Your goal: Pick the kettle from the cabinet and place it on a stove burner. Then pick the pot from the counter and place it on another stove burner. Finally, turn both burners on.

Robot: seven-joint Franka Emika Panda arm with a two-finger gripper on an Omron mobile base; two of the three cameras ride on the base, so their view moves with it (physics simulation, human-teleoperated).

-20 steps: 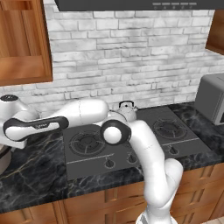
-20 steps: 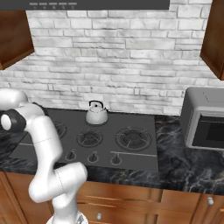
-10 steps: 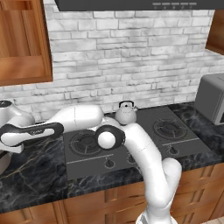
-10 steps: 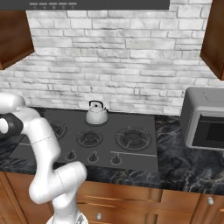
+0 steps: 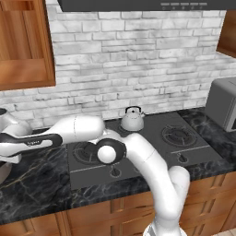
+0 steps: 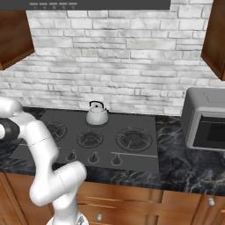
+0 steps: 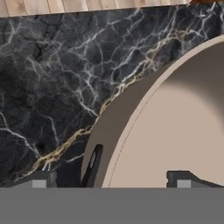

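Counter (image 7: 52, 87): black marble, pale and gold veins.
Wall (image 5: 138, 60): whitewashed brick, wood cabinet (image 5: 23, 46) above.
Kettle (image 5: 132, 120): silvery, squat, on a rear burner (image 6: 96, 121).
Pot (image 7: 175, 127): round, beige, on counter.
Gripper (image 7: 111, 181): spread wide, apparently straddling the pot's rim.

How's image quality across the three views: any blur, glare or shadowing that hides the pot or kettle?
Left base view: soft, low-detail render; kettle legible, no glare. Right base view: evenly lit, kettle sharp enough, counter veins clear. Hand view: pot cropped by the frame, its inside shaded darker toward the upper right; rim readable, open gripper fingertips straddling it.
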